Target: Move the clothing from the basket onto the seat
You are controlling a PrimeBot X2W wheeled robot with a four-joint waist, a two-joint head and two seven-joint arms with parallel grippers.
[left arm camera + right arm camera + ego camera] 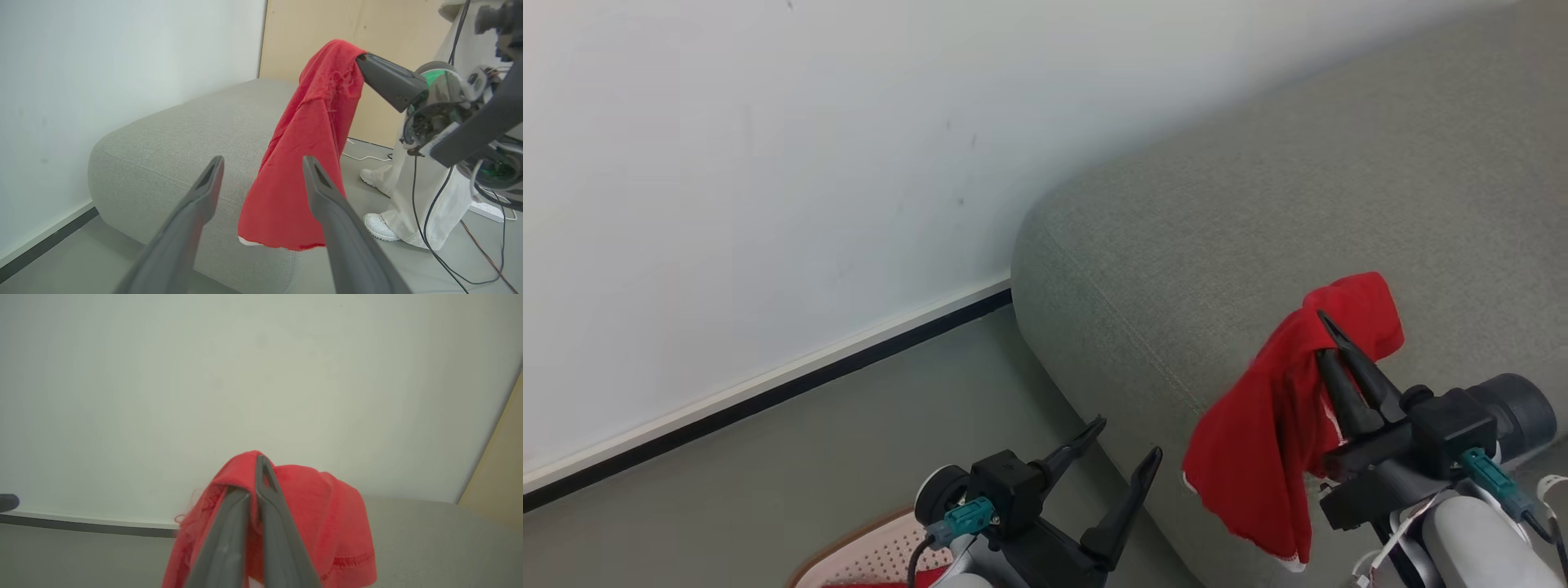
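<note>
Dangling from your tightly clamped right tool (pixel 1327 327), the red clothing (pixel 1258 441) is hanging just short of the seat (pixel 1258 204), which is lying ahead; your left tool (pixel 1127 438) is gaping empty.
</note>
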